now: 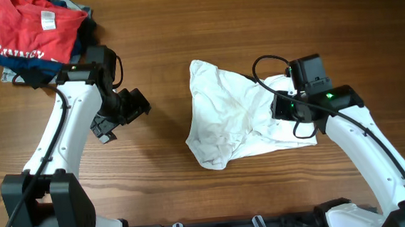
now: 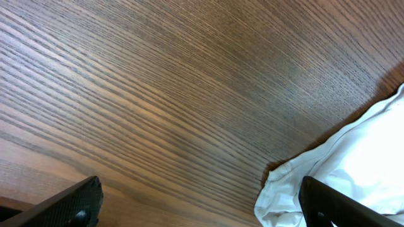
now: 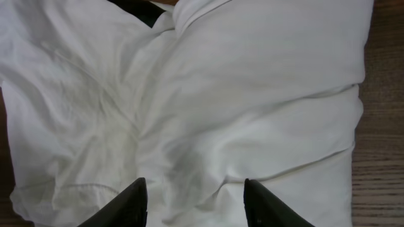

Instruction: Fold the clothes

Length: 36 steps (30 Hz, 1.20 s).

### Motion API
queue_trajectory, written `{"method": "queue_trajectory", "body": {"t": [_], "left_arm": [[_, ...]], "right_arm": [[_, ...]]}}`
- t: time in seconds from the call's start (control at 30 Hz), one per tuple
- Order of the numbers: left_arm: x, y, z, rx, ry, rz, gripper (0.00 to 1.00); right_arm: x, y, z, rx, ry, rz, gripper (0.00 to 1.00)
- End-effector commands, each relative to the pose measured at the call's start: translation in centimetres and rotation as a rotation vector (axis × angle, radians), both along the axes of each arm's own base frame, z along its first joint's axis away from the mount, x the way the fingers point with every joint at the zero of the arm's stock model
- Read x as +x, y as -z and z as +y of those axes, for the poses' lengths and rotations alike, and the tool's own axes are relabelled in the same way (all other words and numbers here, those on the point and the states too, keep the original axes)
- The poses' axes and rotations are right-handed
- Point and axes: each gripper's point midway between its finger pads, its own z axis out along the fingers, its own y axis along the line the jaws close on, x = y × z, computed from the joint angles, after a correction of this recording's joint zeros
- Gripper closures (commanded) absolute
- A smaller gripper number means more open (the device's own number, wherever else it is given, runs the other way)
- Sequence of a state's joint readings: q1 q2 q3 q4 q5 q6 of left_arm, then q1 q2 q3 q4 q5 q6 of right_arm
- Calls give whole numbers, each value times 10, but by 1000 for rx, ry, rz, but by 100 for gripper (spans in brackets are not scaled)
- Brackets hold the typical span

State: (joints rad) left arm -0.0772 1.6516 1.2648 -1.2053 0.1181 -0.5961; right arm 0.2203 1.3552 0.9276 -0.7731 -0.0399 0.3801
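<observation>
The right gripper [image 3: 196, 203] hangs directly over the white shirt [image 3: 221, 94]. Its two dark fingers [image 3: 134, 202] stand moderately apart, and wrinkled fabric lies loose in the gap between them. Nothing is pinched, so the gripper is open above the cloth rather than holding it.

From overhead, this gripper [image 1: 281, 108] sits above the right-hand part of the shirt [image 1: 224, 119], and a black cable loops over the fabric beside it. The shirt lies crumpled on the wooden surface [image 1: 171, 173], right of centre. One corner reaches up toward the far side, and the bulk spreads down toward the near edge. In the right wrist view the cloth fills nearly the whole frame, with only a strip of surface [image 3: 386, 126] showing along the right.

The left gripper [image 2: 202, 211] is spread wide, with a finger [image 2: 69, 203] at each lower corner of its view. Mostly bare surface [image 2: 158, 94] shows between them. The shirt's rumpled edge [image 2: 353, 157] enters at the lower right, near one finger, though whether it touches I cannot tell. Overhead, this gripper [image 1: 107, 127] is well apart from the shirt, to its left.

Beyond the left arm, at the far left corner, lies a red T-shirt [image 1: 36, 28] on top of navy garments [image 1: 15, 67].
</observation>
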Motion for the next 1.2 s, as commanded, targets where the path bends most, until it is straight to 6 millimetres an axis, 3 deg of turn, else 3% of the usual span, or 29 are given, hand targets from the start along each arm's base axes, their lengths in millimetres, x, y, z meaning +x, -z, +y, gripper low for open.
{"method": "queue_trajectory", "body": {"t": [0.0,0.07,0.13,0.3,0.37,0.43,0.57,0.7,0.87,0.9,1.03,1.17], "left_arm": [[-3,1,-1,-8,11,11,0],[-2,1,-1,-8,11,8,0],[-1,1,-1,-8,11,2,0],[-1,1,-1,-8,11,3,0],[-1,1,-1,-8,11,3,0],[-1,1,-1,-8,11,3,0],[-1,1,-1,-8,11,3,0],[-3,1,-1,-8,11,9,0],[-3,1,-1,-8,11,11,0],[-3,1,-1,-8,11,11,0],[-3,1,-1,-7,11,11,0],[-3,1,-1,-7,11,11,0]], "right_arm": [[1,-30,6,45,-1,-80,50],[-1,-48,15,99,-48,-136,46],[-2,-45,18,110,-58,-123,46],[10,-17,22,127,12,-45,45],[11,-5,33,123,-12,-19,47],[7,7,47,103,-54,12,45],[-6,38,50,31,-61,121,42],[-10,59,37,-63,-23,179,42],[-14,60,15,-183,11,186,43],[-15,60,14,-184,11,192,48],[-18,60,13,-192,10,201,80],[-20,50,-8,-304,24,190,94]]}}
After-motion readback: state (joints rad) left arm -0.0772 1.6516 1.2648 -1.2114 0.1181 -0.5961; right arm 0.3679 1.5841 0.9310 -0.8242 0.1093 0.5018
